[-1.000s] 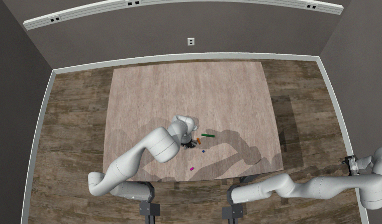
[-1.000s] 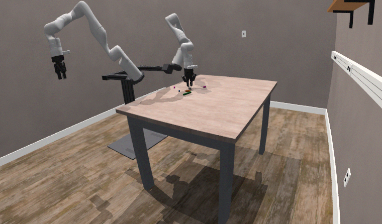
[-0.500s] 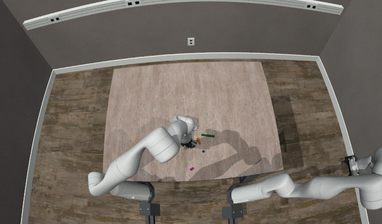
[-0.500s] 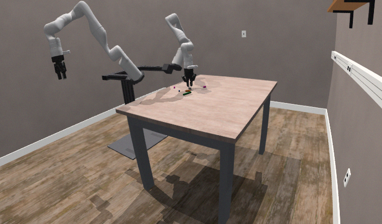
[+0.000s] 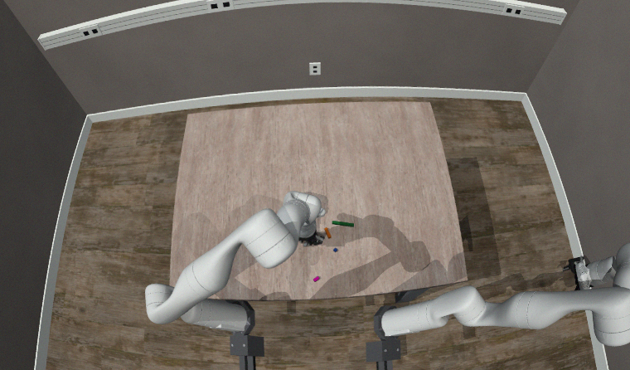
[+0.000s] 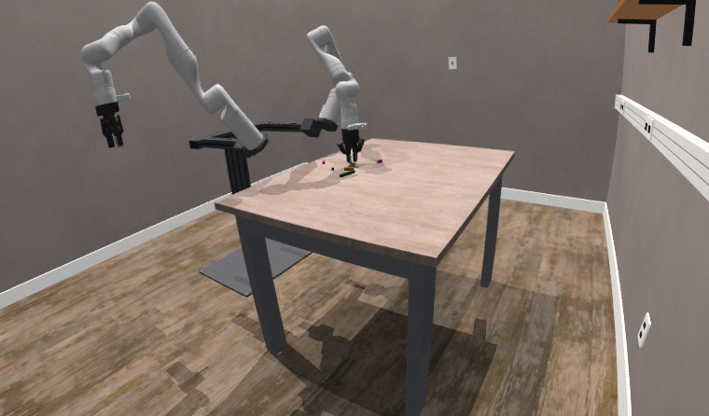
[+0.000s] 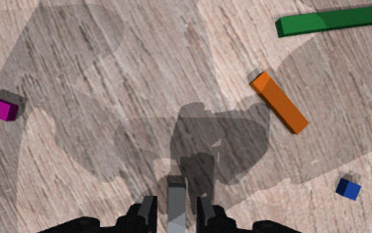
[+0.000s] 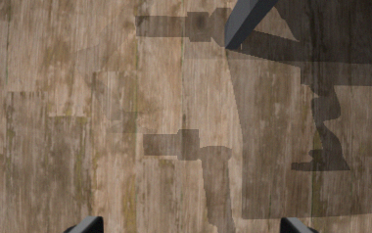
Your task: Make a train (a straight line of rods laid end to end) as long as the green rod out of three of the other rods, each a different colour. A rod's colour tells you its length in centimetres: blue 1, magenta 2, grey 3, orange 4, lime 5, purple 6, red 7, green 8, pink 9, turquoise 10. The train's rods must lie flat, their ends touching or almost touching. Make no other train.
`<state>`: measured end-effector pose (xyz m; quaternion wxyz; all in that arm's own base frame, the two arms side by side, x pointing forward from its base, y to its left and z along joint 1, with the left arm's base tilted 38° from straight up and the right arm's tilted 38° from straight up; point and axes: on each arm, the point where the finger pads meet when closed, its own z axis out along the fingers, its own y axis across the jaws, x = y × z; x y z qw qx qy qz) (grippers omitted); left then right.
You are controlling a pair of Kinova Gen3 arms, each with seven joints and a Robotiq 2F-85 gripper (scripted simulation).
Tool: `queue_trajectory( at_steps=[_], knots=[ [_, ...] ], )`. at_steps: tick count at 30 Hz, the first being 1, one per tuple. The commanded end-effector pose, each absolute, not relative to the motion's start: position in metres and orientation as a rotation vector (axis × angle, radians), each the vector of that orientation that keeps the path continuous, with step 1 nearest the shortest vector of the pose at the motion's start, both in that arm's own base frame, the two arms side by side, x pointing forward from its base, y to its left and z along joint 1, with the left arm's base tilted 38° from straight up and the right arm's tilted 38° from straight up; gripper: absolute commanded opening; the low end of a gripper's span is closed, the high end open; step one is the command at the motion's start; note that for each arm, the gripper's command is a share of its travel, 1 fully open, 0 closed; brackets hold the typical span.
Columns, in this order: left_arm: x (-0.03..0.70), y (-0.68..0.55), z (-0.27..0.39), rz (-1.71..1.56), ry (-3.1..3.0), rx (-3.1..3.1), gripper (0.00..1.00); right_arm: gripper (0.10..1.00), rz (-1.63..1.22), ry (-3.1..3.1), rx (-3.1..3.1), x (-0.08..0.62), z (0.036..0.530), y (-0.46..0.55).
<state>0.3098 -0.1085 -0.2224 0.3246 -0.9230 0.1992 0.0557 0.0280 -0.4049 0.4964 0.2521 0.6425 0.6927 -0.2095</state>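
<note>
Pale desk wood carries the green rod, near the orange rod. The left end effector, partly open, holds nothing above the grey rod; the right end effector hangs beyond the desk, wide open and unladen.
</note>
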Motion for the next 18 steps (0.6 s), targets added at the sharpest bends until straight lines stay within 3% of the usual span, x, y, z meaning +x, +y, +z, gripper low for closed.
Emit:
queue_trajectory(
  at_steps=[1, 18],
  knots=[
    [0.3103, -0.1084, -0.2235, 0.144, 0.523, -2.422, 0.317, 1.0, -0.57, 1.883, 1.747, 0.028, 0.497, -0.4048],
    [0.3104, -0.1055, -0.2272, 0.144, 0.523, -2.422, 0.317, 1.0, -0.57, 1.883, 1.747, 0.028, 0.497, -0.4048]
  ],
)
